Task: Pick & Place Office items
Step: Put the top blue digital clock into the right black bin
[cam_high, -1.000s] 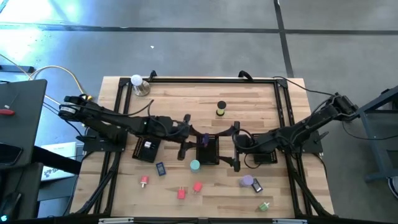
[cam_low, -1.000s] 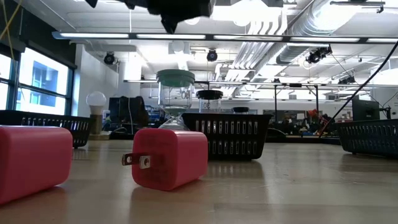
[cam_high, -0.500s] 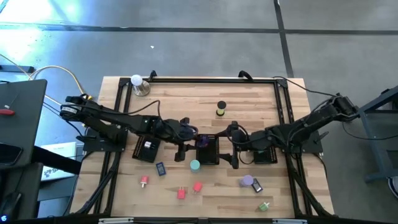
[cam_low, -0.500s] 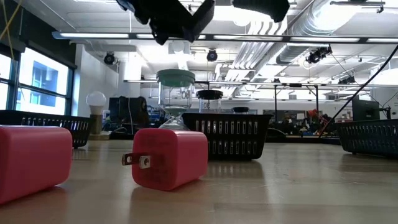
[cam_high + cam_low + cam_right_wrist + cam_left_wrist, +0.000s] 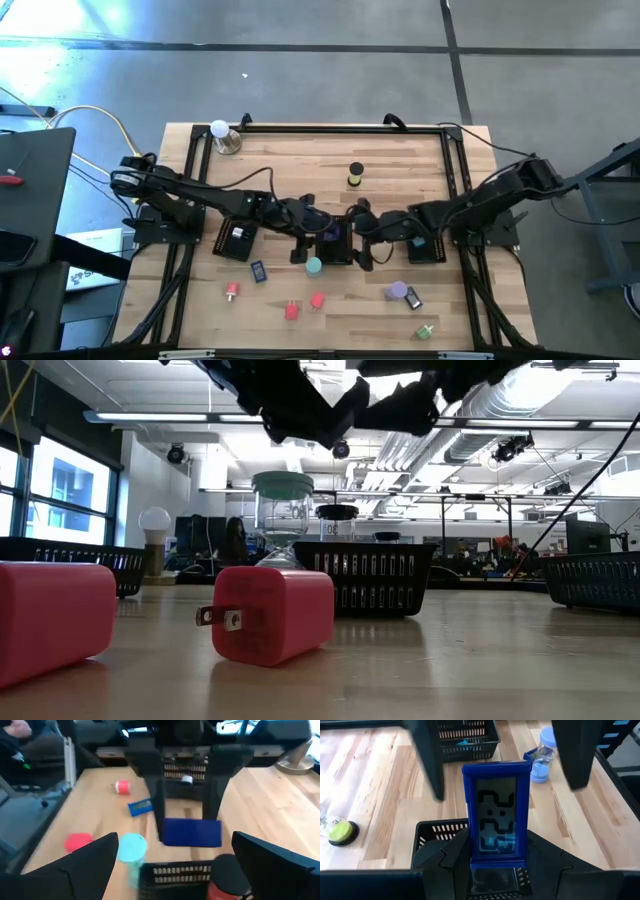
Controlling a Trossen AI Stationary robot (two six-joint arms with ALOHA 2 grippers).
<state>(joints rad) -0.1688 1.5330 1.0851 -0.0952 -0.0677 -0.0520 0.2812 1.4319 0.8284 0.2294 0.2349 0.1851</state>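
A dark blue rectangle with a grey display [image 5: 497, 815] hangs over the middle black mesh tray [image 5: 335, 252]. My left gripper [image 5: 320, 229] is shut on it, reaching in from the table's left. My right gripper [image 5: 358, 235] faces it from the right, open wide. Its fingers [image 5: 422, 755] stand on either side of the rectangle's far end without touching it. In the right wrist view the rectangle [image 5: 192, 831] shows ahead, between my right gripper's [image 5: 174, 845] fingers. Both grippers fill the top of the low view, the left [image 5: 295, 405] and the right [image 5: 415, 395]. My left gripper pinches the blue rectangle's near end [image 5: 496, 862] between its two fingers, one on each long edge. The fingers come from the table's left, slanting a little downward, and lie along the rectangle. It sticks out beyond the fingertips, display up, clear above the middle tray.
Left [image 5: 238, 240] and right [image 5: 428, 248] mesh trays flank the middle one. Near the front lie a teal-capped sand timer [image 5: 313, 265], pink plug blocks [image 5: 318, 300], another blue rectangle [image 5: 259, 271], a purple-capped sand timer and a green bit [image 5: 425, 331]. A black cylinder [image 5: 356, 176] and a white ball [image 5: 222, 135] stand far back.
My right gripper has moved toward the table's left and down, up to the blue rectangle, staying open. My left gripper has carried the rectangle a little toward the table's right and lower, over the middle tray. Both now hang lower in the low view.
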